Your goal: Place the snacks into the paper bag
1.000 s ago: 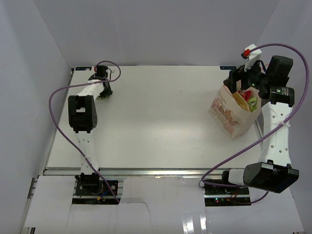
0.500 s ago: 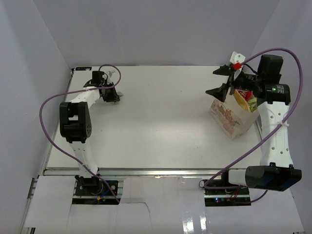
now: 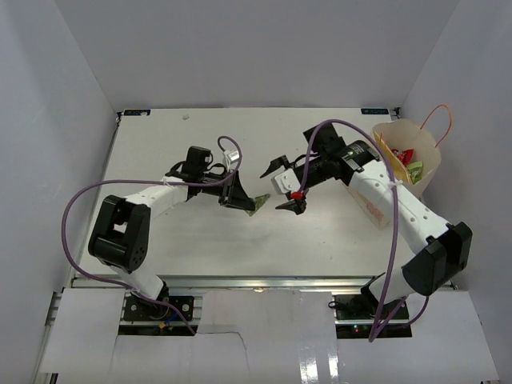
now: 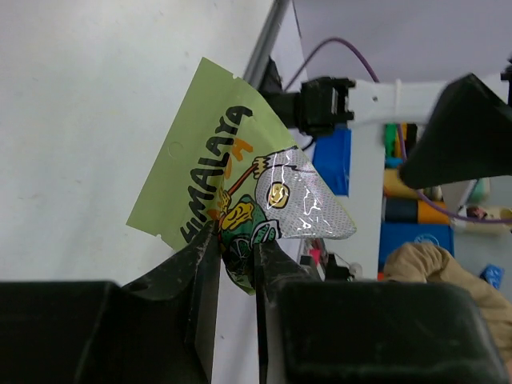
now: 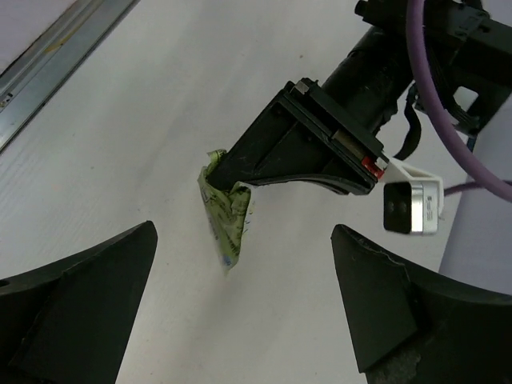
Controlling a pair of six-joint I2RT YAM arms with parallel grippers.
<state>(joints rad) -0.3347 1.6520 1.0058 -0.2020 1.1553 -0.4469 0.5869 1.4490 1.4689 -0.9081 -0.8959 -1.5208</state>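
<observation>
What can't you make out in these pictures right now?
Top view: most of the paper bag's contents, hidden by its walls.
Left wrist view: the green packet's lower print, covered by the left gripper.
Right wrist view: the packet's lettering, too small.

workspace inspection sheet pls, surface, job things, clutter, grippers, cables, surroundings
surface: white table, metal rail along the near edge
job's things: paper bag upright at the far right, open, red and green wrappers showing inside; light green packet held at mid-table
clutter: nothing seen
grippers: left gripper fingers shut on the light green packet; right gripper open, facing the packet, not touching it
cables: a purple cable loops off each arm, neither touching the packet
surroundings: plain white walls on three sides
</observation>
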